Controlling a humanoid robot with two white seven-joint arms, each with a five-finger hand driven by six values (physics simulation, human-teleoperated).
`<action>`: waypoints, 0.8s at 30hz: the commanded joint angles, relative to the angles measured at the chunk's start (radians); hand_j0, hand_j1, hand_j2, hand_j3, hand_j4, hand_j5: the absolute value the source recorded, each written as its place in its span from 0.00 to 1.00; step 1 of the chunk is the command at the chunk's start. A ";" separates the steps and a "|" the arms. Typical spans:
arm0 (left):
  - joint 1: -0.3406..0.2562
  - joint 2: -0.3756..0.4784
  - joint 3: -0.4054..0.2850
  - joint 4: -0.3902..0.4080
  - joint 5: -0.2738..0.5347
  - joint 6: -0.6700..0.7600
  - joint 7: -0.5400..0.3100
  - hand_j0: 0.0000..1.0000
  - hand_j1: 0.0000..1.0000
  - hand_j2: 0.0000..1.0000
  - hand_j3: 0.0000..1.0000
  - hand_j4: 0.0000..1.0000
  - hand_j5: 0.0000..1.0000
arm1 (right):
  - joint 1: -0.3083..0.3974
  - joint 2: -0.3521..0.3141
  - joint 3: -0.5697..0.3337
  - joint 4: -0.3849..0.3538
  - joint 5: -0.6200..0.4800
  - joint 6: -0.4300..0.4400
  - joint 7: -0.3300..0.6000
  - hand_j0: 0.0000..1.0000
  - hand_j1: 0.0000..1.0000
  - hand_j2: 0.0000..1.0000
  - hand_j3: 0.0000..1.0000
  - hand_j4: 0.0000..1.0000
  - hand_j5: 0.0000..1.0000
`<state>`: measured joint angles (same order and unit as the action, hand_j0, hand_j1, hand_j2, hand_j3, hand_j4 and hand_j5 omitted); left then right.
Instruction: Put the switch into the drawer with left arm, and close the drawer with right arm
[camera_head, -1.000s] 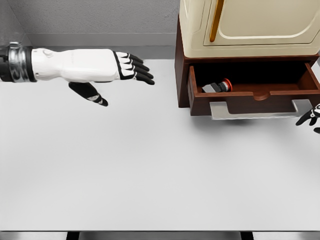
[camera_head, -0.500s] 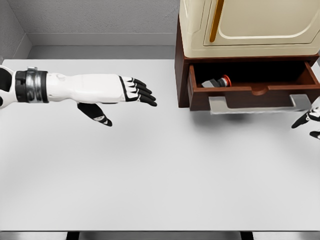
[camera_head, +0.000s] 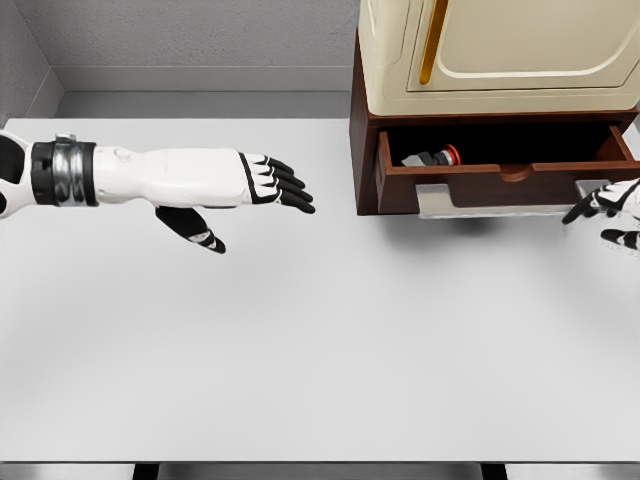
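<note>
The switch (camera_head: 432, 158) already lies inside the open drawer (camera_head: 505, 178), so your left hand (camera_head: 265, 181) hovers empty, fingers extended, over the table (camera_head: 300, 340), while your right hand (camera_head: 610, 208), fingers loose, sits at the drawer's front, closing not yet done.

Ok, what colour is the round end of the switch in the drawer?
Red, on the grey switch; head view.
</note>
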<state>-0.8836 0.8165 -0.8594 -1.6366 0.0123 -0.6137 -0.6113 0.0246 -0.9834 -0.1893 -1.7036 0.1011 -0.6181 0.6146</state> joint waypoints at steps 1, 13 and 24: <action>0.000 0.000 0.002 0.000 0.008 0.003 0.000 1.00 1.00 1.00 1.00 1.00 1.00 | -0.008 0.000 0.054 0.028 -0.012 0.007 -0.004 0.63 0.63 0.63 0.63 0.63 0.63; 0.005 0.000 0.000 0.000 0.008 0.003 0.000 1.00 1.00 1.00 1.00 1.00 1.00 | -0.020 0.003 0.128 0.071 0.016 0.007 -0.004 0.64 0.64 0.64 0.64 0.64 0.64; 0.005 0.000 0.002 -0.002 0.008 0.003 0.000 1.00 1.00 1.00 1.00 1.00 1.00 | -0.180 0.017 0.243 0.113 0.019 0.007 -0.004 0.64 0.64 0.64 0.64 0.64 0.64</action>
<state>-0.8790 0.8154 -0.8595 -1.6377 0.0131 -0.6138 -0.6113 -0.1657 -0.9668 0.0122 -1.6022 0.1226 -0.6124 0.6108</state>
